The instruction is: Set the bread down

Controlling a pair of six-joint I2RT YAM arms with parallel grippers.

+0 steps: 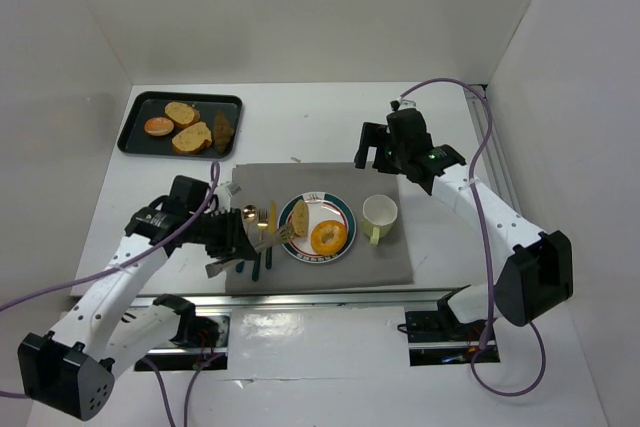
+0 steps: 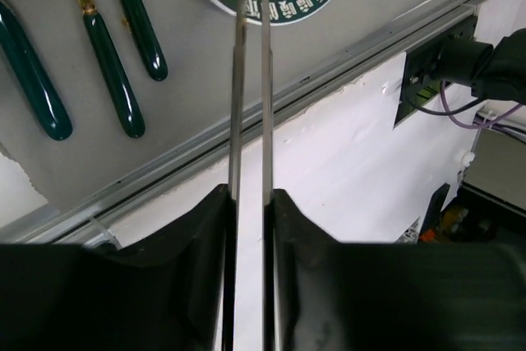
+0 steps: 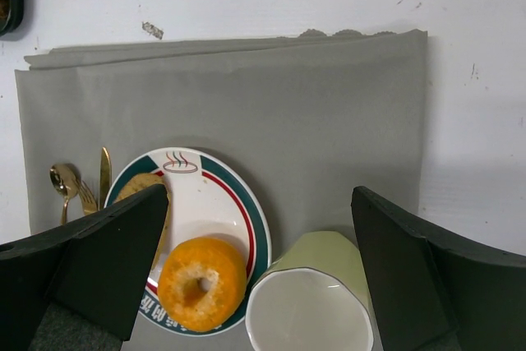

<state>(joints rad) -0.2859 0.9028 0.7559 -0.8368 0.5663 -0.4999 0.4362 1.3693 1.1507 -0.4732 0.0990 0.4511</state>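
- Left arm of white tubular link shells (image 1: 105, 295): black joint housings, black block at the base.
- Right arm of matching white-and-black build (image 1: 462, 187): small green indicator light (image 1: 434, 156) on the black wrist housing.
- Purple sheathed cables (image 1: 440, 81): one runs along each arm.
- Left gripper (image 2: 250, 195): matte black moulded fingers (image 2: 164, 277) with flat inner faces.
- Right gripper (image 3: 260, 195): matte black wedge-shaped fingers (image 3: 427, 269).

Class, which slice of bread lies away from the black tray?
The slice at the plate, beside the orange doughnut; the rest sit on the tray.
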